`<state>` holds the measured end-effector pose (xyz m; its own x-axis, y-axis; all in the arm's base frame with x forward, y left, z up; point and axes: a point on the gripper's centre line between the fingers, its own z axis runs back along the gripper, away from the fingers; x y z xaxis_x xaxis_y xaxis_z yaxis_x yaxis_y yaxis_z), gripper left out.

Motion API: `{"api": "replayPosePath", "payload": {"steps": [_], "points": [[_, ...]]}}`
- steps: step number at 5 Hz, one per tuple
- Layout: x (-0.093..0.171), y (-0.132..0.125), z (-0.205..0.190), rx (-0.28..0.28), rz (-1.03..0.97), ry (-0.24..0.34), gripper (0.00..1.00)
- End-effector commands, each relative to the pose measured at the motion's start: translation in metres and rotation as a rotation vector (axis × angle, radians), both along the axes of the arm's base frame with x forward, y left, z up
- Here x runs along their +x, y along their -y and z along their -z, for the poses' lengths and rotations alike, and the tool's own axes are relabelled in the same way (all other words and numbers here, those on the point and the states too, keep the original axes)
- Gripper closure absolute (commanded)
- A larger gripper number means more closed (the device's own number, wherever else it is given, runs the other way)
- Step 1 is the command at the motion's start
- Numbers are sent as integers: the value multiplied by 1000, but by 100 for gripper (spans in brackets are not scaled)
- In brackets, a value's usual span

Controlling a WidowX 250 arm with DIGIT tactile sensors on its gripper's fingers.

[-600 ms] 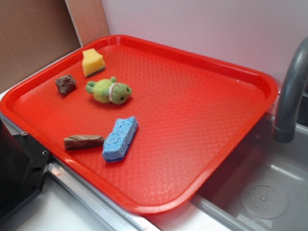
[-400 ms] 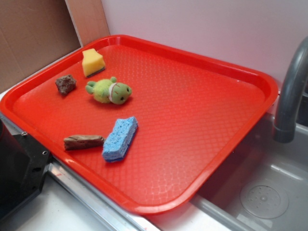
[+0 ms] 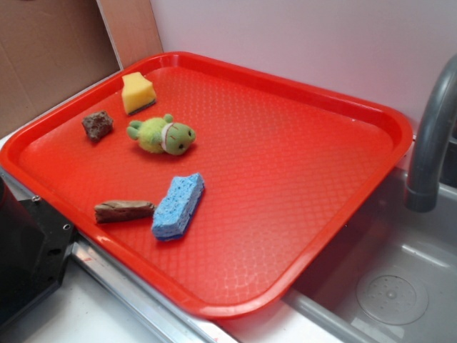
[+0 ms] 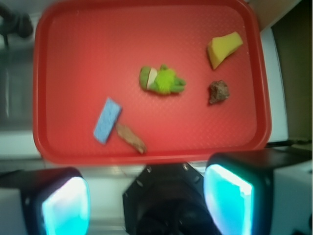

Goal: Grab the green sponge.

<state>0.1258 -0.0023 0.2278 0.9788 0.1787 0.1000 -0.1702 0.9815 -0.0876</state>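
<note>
The green sponge (image 3: 138, 93) is a small yellow wedge with a thin dark layer on one face. It lies at the far left corner of the red tray (image 3: 307, 186); in the wrist view the green sponge (image 4: 223, 49) sits at the upper right. My gripper (image 4: 146, 203) hangs high above the near edge of the tray (image 4: 146, 154), well away from the sponge. Its two pads are wide apart with nothing between them. Only the robot's black base (image 3: 28, 257) shows in the exterior view.
A green plush toy (image 3: 161, 135), a blue rectangular sponge (image 3: 178, 206), a brown stick-like piece (image 3: 123, 211) and a brown lump (image 3: 97, 125) lie on the tray's left half. A grey faucet (image 3: 432, 143) and a sink basin (image 3: 389, 293) lie to the right.
</note>
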Motion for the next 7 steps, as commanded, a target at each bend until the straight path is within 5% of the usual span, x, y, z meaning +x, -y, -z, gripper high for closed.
{"api": "replayPosePath", "payload": {"steps": [1, 2, 3, 4, 6, 7], "points": [[24, -36, 17, -21, -326, 60, 0], [54, -59, 46, -28, -556, 91, 0], [85, -83, 78, 52, -747, 119, 0], [115, -95, 112, 53, -795, 117, 0], [142, -122, 159, 109, -882, 142, 0], [145, -131, 172, 114, -917, 106, 0]]}}
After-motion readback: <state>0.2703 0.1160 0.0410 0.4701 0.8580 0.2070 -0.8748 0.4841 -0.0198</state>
